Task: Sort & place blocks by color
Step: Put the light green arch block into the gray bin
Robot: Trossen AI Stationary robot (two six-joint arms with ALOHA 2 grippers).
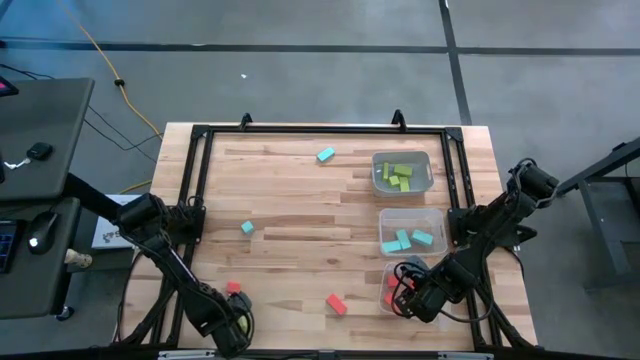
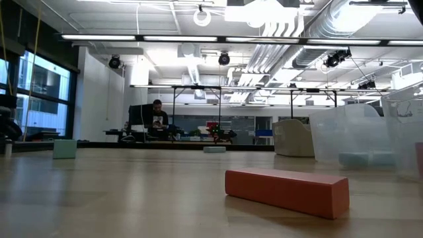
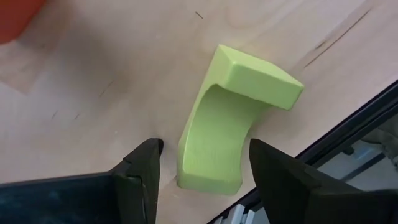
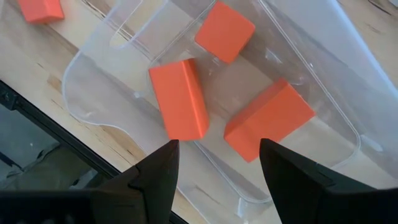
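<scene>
My left gripper [image 3: 205, 144] [image 1: 232, 325] is open near the table's near-left corner. Its fingers stand on either side of a lime green arch-shaped block [image 3: 217, 124] lying on the wood; I cannot tell whether either finger touches it. My right gripper [image 4: 217, 144] [image 1: 408, 297] hangs open over the nearest clear bin [image 4: 93, 93], where three red-orange blocks [image 4: 180, 99] lie. Loose on the table are a red bar [image 1: 336, 304] [image 2: 287, 190], a red block [image 1: 234, 288] and two light blue blocks [image 1: 247, 228] [image 1: 325, 155].
Three clear bins line the table's right side: green blocks in the far one [image 1: 402, 172], blue blocks in the middle one [image 1: 410, 235], red in the near one [image 1: 392, 290]. A black frame [image 1: 320, 130] rims the table. A person [image 2: 157, 116] sits far behind.
</scene>
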